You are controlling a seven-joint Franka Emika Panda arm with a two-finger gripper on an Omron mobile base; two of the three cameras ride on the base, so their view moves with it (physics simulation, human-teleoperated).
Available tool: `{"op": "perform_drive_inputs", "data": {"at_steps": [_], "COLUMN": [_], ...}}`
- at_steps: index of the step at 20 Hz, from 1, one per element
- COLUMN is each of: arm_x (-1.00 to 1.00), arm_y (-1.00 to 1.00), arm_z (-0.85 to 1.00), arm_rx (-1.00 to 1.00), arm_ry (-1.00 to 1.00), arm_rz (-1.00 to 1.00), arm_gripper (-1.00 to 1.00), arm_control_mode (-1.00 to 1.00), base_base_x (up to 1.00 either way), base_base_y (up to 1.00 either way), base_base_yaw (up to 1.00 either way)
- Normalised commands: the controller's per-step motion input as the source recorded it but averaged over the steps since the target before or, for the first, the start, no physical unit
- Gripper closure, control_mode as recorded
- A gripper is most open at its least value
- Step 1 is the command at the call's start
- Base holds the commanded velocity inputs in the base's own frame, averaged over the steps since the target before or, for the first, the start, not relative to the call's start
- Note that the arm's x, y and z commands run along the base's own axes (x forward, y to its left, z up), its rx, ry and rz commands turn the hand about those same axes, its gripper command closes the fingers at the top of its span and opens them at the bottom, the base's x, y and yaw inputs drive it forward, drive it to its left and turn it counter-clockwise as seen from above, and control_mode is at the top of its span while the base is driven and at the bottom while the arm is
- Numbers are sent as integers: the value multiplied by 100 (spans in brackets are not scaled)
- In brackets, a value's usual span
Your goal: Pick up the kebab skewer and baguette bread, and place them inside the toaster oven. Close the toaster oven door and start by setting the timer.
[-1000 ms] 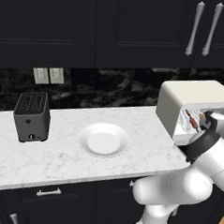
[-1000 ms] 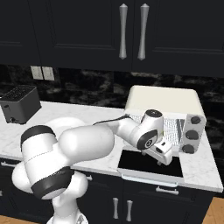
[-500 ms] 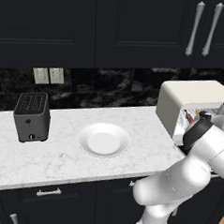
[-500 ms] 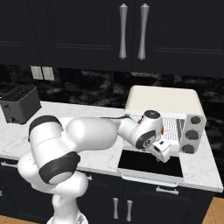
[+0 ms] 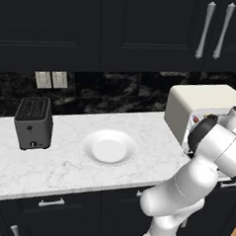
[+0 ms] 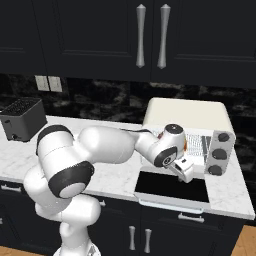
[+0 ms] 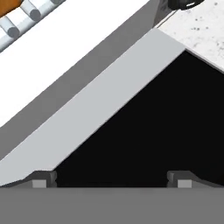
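Toaster oven [image 6: 187, 112] sits at the right end of the marble counter [image 5: 62, 166], cream-bodied, its rack visible inside in the right base view; toaster oven door [image 6: 172, 187] lies folded down flat and open, dark glass facing up; white arm reaches in front of the oven mouth, just above the door; white plate [image 5: 109, 147] sits bare mid-counter, well apart from the oven; small dark slot toaster [image 5: 33, 122] stands at the left; gripper [image 7: 112, 178] hangs over the door glass, its 2 fingertips [image 7: 41, 179] spread fully wide, holding nothing.
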Motion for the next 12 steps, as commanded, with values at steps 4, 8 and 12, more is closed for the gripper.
{"op": "perform_drive_inputs", "data": {"at_steps": [4, 8, 12], "arm_x": [12, 27, 32], "arm_y": [0, 0, 1], "arm_z": [0, 0, 0], "arm_rx": [0, 0, 0], "arm_ry": [-7, -7, -7], "arm_rz": [-10, -12, -13], "arm_gripper": [-100, -100, -100], "arm_control_mode": [-100, -100, -100], "base_base_x": [0, 0, 0], "base_base_y": [0, 0, 0], "base_base_yaw": [0, 0, 0]}}
